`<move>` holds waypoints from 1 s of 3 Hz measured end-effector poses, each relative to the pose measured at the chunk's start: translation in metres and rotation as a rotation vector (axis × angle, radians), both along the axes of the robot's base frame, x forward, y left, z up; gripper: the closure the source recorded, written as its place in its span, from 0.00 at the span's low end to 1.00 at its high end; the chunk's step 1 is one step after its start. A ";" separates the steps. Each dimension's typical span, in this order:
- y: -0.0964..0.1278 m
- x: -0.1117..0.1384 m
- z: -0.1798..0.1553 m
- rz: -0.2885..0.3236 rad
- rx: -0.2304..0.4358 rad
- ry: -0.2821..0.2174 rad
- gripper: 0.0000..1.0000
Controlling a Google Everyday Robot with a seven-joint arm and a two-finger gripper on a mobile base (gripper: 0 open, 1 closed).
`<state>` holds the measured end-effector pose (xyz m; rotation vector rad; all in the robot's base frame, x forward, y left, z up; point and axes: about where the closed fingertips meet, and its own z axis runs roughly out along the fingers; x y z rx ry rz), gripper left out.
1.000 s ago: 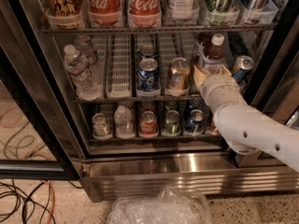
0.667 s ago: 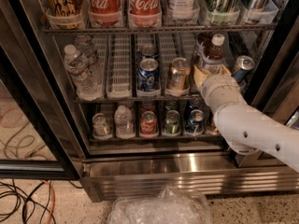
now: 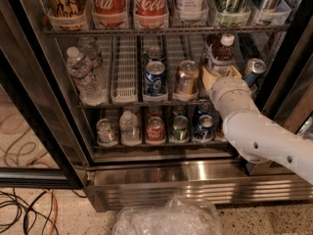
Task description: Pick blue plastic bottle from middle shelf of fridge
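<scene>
The blue plastic bottle (image 3: 221,53), with a white cap, an amber neck and a pale label, stands upright at the right end of the middle shelf (image 3: 124,77) of the fridge (image 3: 161,180). My gripper (image 3: 221,76) reaches in from the lower right on a white arm. It sits at the bottle's lower part and hides its base.
The middle shelf also holds clear water bottles (image 3: 80,70) on the left, a blue can (image 3: 155,77), a gold can (image 3: 186,77) and another can (image 3: 254,68) at the far right. Coca-Cola cans (image 3: 110,1) stand above and small cans (image 3: 155,129) below. The black door frame (image 3: 34,131) is at left. A plastic bag (image 3: 166,219) and cables (image 3: 24,204) lie on the floor.
</scene>
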<state>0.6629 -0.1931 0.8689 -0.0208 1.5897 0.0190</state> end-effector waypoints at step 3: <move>0.002 -0.019 0.016 -0.001 0.025 -0.088 1.00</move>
